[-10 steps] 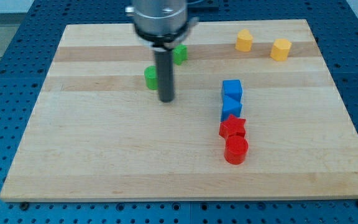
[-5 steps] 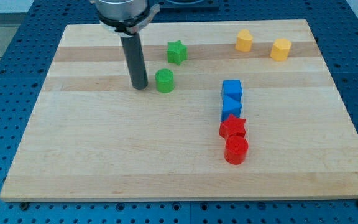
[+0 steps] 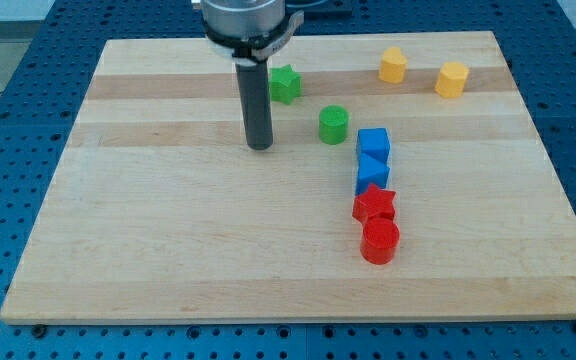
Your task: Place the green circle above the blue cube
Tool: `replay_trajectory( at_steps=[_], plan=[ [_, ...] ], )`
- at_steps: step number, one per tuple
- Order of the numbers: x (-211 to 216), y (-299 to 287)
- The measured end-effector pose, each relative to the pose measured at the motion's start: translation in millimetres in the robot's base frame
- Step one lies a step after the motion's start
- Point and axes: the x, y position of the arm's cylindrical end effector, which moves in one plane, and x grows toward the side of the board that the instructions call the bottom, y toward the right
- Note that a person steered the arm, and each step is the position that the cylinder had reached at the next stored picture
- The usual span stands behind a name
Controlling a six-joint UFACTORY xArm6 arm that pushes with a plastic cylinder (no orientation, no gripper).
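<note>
The green circle (image 3: pixel 333 124) lies on the wooden board (image 3: pixel 168 240), just to the upper left of the blue cube (image 3: pixel 373 144). A second blue block (image 3: pixel 371 172) sits right below the cube. My tip (image 3: pixel 259 146) rests on the board to the left of the green circle, with a clear gap between them.
A green star (image 3: pixel 285 84) lies right of the rod, near the view's top. A red star (image 3: pixel 375 203) and a red cylinder (image 3: pixel 379 241) continue the column below the blue blocks. Two yellow blocks (image 3: pixel 393 65) (image 3: pixel 451 79) sit at the top right.
The green circle has slid right, from beside the rod to near the blue cube. My tip went left around it, then moved right behind it.
</note>
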Motion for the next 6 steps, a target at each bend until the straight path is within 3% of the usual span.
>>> replay_trajectory(
  at_steps=[3, 6],
  plan=[
    [-25.6, 83.6],
    [-26.7, 102.8]
  ],
)
